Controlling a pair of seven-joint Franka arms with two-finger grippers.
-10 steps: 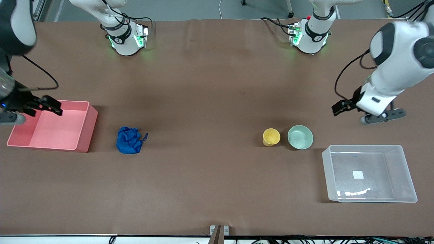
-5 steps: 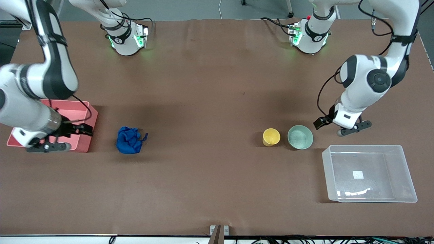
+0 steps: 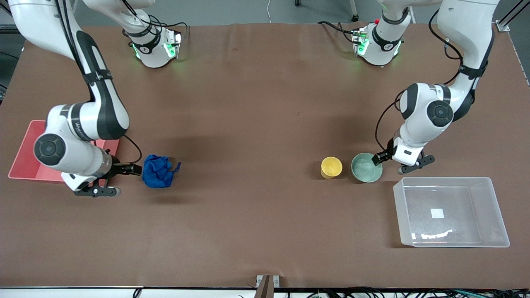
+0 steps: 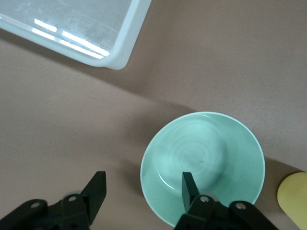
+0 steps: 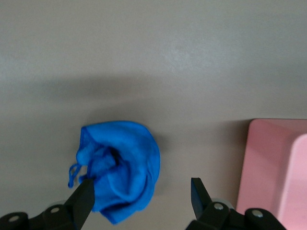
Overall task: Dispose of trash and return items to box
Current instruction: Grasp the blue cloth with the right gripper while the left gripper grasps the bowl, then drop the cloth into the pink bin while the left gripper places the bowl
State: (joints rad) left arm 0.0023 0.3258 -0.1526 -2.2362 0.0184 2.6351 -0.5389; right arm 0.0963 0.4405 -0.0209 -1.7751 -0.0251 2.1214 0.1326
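Note:
The blue cloth wad (image 3: 157, 171) lies on the table beside the pink bin, and also shows in the right wrist view (image 5: 120, 165). My right gripper (image 3: 131, 169) is open and low between the bin and the wad (image 5: 141, 194), with one finger over the wad's edge. The mint-green bowl (image 3: 366, 167) and the yellow cup (image 3: 331, 167) stand side by side. My left gripper (image 3: 377, 158) is open (image 4: 142, 189) and straddles the bowl's (image 4: 201, 160) rim, one finger over its inside. The clear box (image 3: 451, 212) stands empty, nearer the front camera than the bowl.
The pink bin (image 3: 25, 157) sits at the right arm's end of the table, partly hidden by the right arm; its corner shows in the right wrist view (image 5: 283, 163). The clear box's corner (image 4: 127, 43) and the cup's edge (image 4: 295, 199) show in the left wrist view.
The right gripper swung from over the pink bin down to the blue wad. The left gripper came almost straight down to the bowl's rim. The objects have not moved.

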